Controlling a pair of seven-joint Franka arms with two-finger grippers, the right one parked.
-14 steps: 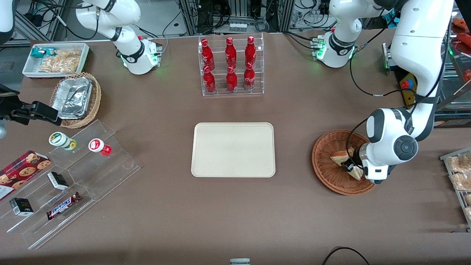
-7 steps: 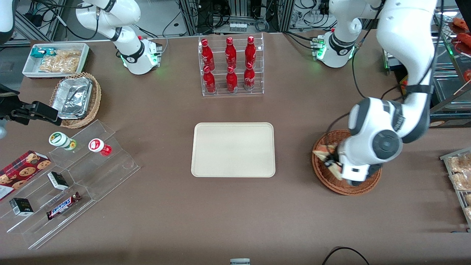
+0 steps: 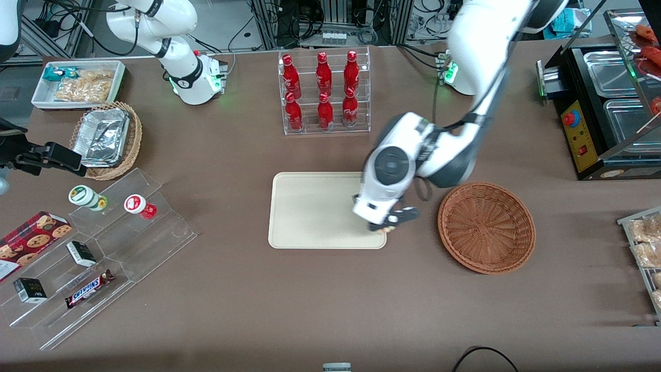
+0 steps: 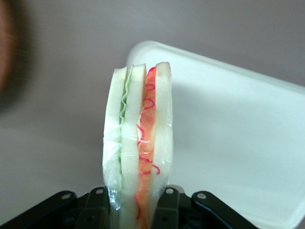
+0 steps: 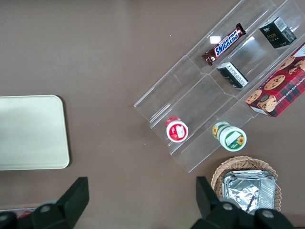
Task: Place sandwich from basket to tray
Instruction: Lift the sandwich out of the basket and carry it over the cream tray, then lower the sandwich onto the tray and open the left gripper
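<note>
Already the basket [image 3: 486, 227] sits emptied; the gripper [image 3: 391, 221] pinches the sandwich [image 4: 138, 143] above the tray [image 3: 310, 206] corner, with only the set-down left.

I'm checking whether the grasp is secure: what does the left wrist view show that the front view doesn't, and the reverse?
Only the left wrist view shows the sandwich clearly: white bread with green and orange-red filling in clear wrap, clamped between the hand's fingers. Only the front view shows the basket with nothing in it, the red bottles in their rack, and the whole arm. Both show the tray with the hand over its corner nearest the basket, the sandwich not yet set down.
</note>
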